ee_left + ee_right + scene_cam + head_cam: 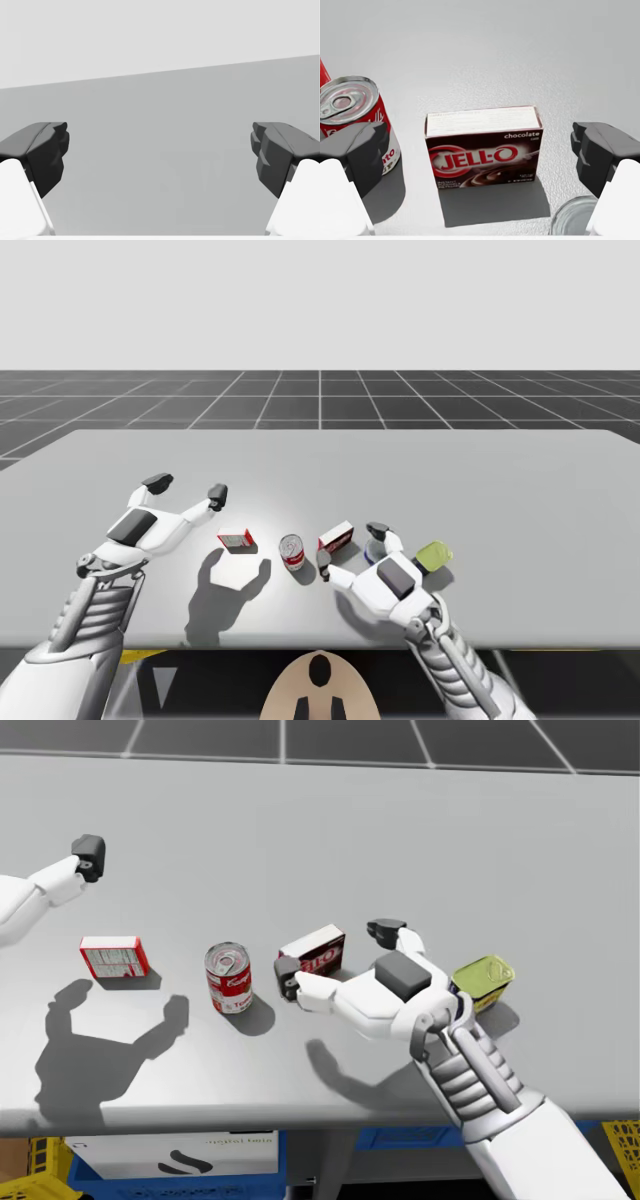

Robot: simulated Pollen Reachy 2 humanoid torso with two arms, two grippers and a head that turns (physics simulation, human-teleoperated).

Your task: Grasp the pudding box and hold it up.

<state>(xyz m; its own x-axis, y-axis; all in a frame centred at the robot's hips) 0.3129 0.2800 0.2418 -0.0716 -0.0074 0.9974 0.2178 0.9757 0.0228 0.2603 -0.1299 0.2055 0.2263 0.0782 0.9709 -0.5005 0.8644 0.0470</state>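
While my right pincer (337,953) stands wide: pudding box (484,150) sits on the bench (480,480) between its fingers, touching neither.
Look: dark brown front, pale top, standing on a long edge.
Boxes: two, the red box (235,539) well apart from the pudding box.
Cans: three; red-and-white can (350,110) just beside the pudding box, yellow-green can (484,977) near, silvery can (570,217) partly seen.
Left pincer (160,155): wide.

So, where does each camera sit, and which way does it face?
High view: above the table, looking down; left gripper and right gripper enter from below.
Head view: on my head, looking down at brown box and red can; both arms.
Left wrist view: on left hand, facing the table; open fingers.
Right wrist view: on right hand, facing the brown box; open fingers.
Shared: head and right wrist views show the brown box and red can.
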